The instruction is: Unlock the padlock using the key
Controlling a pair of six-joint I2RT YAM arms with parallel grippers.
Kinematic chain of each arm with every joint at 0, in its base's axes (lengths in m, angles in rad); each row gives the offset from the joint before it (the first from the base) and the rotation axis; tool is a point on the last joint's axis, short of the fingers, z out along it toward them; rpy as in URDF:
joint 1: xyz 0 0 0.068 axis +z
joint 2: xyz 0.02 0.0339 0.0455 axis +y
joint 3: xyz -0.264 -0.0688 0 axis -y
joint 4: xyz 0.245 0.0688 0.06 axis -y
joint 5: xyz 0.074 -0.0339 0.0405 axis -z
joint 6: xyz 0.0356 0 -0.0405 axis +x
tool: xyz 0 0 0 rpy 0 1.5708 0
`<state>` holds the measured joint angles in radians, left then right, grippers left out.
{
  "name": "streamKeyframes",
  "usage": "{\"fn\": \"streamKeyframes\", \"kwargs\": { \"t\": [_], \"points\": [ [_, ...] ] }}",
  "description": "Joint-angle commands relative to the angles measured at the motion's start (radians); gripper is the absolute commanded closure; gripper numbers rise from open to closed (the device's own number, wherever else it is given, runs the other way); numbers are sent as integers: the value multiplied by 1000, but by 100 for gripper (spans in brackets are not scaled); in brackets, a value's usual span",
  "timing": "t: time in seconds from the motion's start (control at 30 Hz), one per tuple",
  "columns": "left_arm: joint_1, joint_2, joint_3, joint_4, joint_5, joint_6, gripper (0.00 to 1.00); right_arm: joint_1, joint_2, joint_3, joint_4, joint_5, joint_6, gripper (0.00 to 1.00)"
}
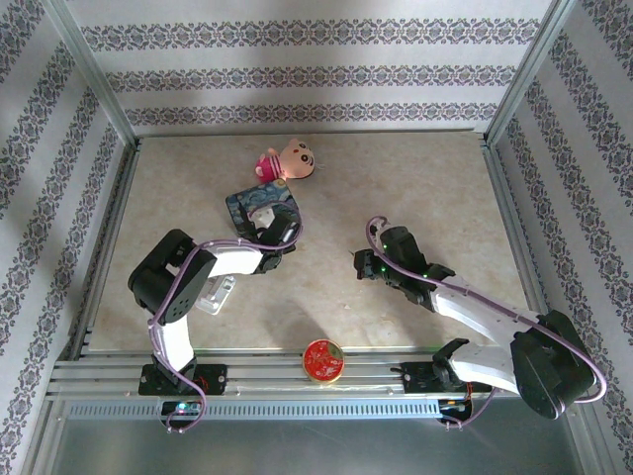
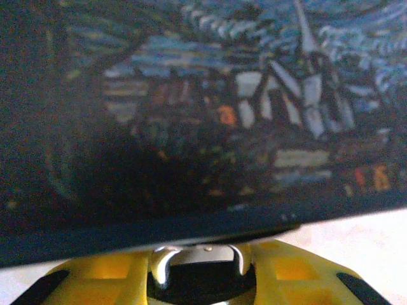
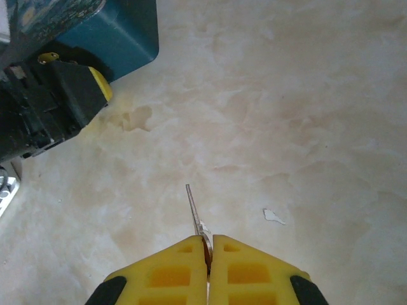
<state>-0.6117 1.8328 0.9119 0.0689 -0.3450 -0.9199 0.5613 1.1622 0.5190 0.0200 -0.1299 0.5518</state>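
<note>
Key (image 3: 193, 206) pinched in closed right gripper (image 3: 208, 244), blade jutting forward; padlock (image 2: 200, 287) clamped in left gripper (image 2: 199, 259)

Patterned-stripe wallpaper walls (image 1: 297, 74) on 3 sides; beige marbled tabletop (image 1: 415, 188) (alu rails (image 1: 297, 381) at near edge).

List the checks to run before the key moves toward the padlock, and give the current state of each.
1. Key gripped: ok. The right gripper is shut on the key, with the blade sticking out forward.
2. Padlock gripped: ok. The left gripper has the padlock in its grip.
3. Keyhole facing the key: cannot tell.
4. Key lined up at the padlock: not ok. In the top view, bare table separates the two grippers.
5. Room around the left gripper: not ok. The blue tin sits very close in front of it.
</note>
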Motion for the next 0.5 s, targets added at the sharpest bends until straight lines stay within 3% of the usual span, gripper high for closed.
{"fn": "streamKeyframes", "kwargs": {
  "t": [0.0,0.47],
  "points": [
    [-49,-20,-29,-22,147,-105,100,16,-1,-26,29,33,14,100],
    [-176,-49,-31,6,243,-274,100,74,-29,-144,123,76,65,100]
  ]
}}
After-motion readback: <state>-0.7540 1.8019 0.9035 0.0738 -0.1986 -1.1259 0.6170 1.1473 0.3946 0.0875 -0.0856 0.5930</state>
